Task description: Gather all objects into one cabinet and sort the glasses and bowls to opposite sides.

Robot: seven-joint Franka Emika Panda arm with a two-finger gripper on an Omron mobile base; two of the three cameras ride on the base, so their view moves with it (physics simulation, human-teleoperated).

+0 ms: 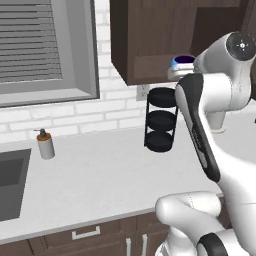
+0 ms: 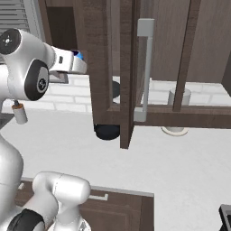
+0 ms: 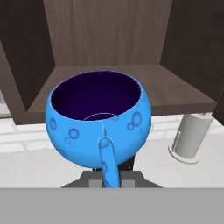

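My gripper (image 3: 109, 176) is shut on the handle of a bright blue mug (image 3: 99, 124) with a dark inside, held upright. The mug hangs just in front of the open dark brown cabinet (image 3: 109, 74), at about the height of its bare lower shelf. In the left base view the blue mug (image 1: 182, 62) sits at the cabinet's (image 1: 150, 40) lower right corner, partly behind my arm. From the right, the mug (image 2: 79, 55) peeks past my white hand, left of the cabinet door with its grey bar handle (image 2: 145, 67). The red cup and the black bowl are out of view.
A black three-tier round rack (image 1: 161, 120) stands on the counter under the cabinet. A white cylinder (image 3: 190, 138) stands to the right by the brick wall. A soap dispenser (image 1: 46, 145) and the sink (image 1: 10, 185) are far left. The open door edge (image 2: 128, 90) juts forward.
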